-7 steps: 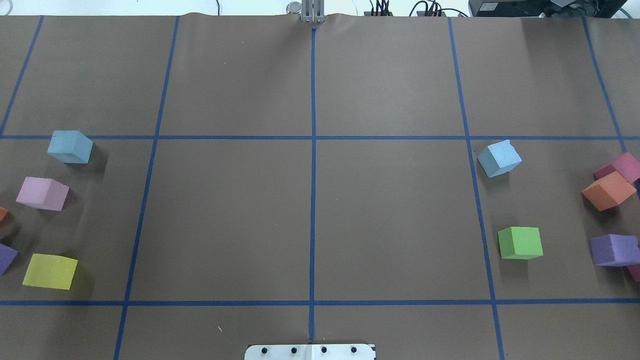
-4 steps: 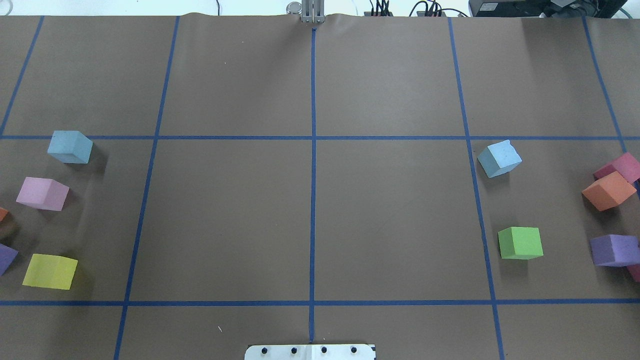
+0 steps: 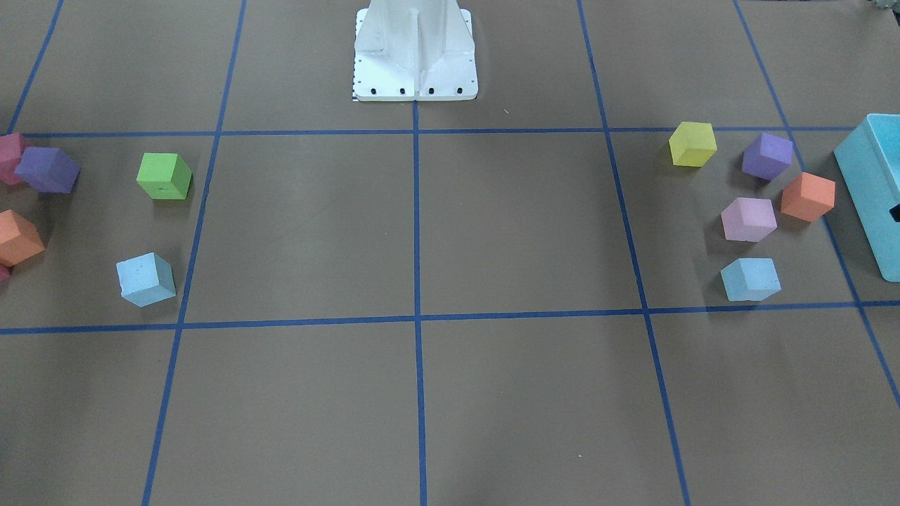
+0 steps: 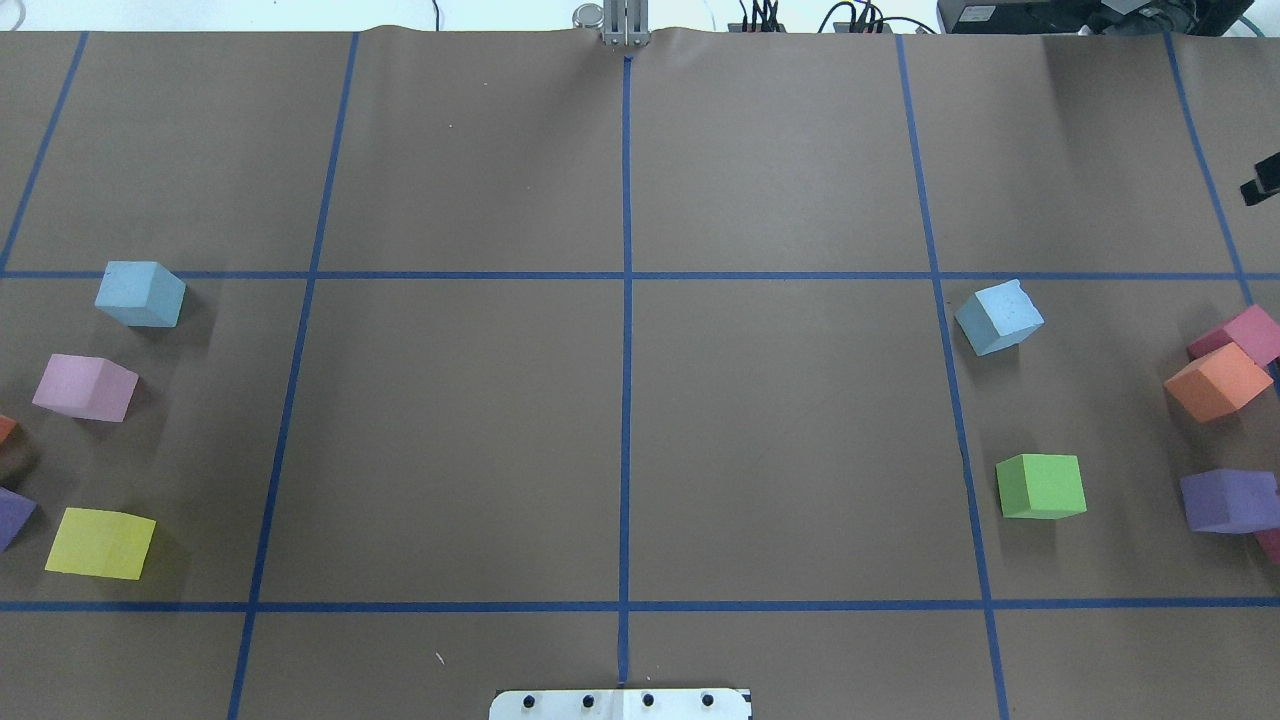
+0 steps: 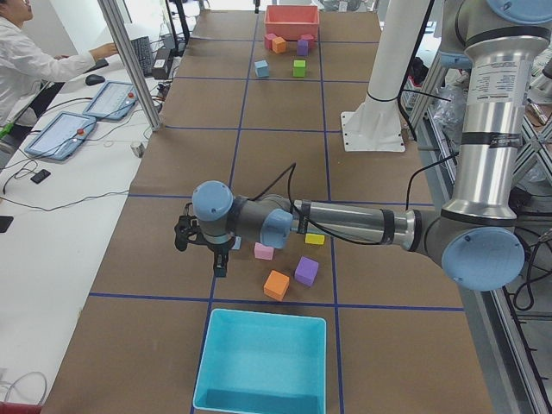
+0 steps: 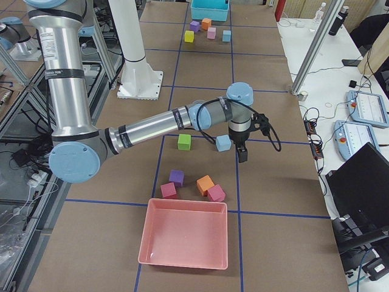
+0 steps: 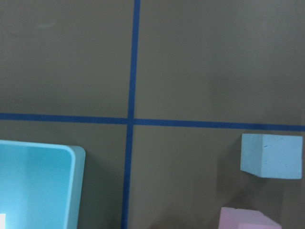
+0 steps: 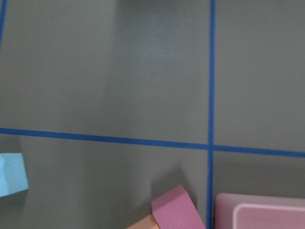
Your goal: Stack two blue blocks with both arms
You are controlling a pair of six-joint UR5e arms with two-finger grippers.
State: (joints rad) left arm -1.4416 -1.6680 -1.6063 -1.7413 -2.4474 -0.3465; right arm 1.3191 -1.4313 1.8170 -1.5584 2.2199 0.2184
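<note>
Two pale blue blocks lie far apart on the brown table. One is at the left (image 4: 140, 294), also in the front view (image 3: 751, 279) and the left wrist view (image 7: 271, 155). The other is at the right (image 4: 998, 316), also in the front view (image 3: 145, 279) and at the right wrist view's edge (image 8: 12, 174). My left gripper (image 5: 219, 261) hangs above the table beside the left block. My right gripper (image 6: 242, 153) hangs high above the table, away from the right block (image 6: 223, 143). Only a black bit of it (image 4: 1262, 180) shows overhead. I cannot tell whether either gripper is open.
A turquoise tray (image 5: 259, 362) stands at the left end and a pink tray (image 6: 185, 234) at the right end. Pink (image 4: 85, 387) and yellow (image 4: 100, 543) cubes lie at the left. Green (image 4: 1041, 486), orange (image 4: 1215, 381) and purple (image 4: 1228, 500) cubes lie at the right. The white pedestal (image 3: 415, 49) stands mid-table.
A black part of the right arm has come into the overhead view at its right edge. No block has moved.
</note>
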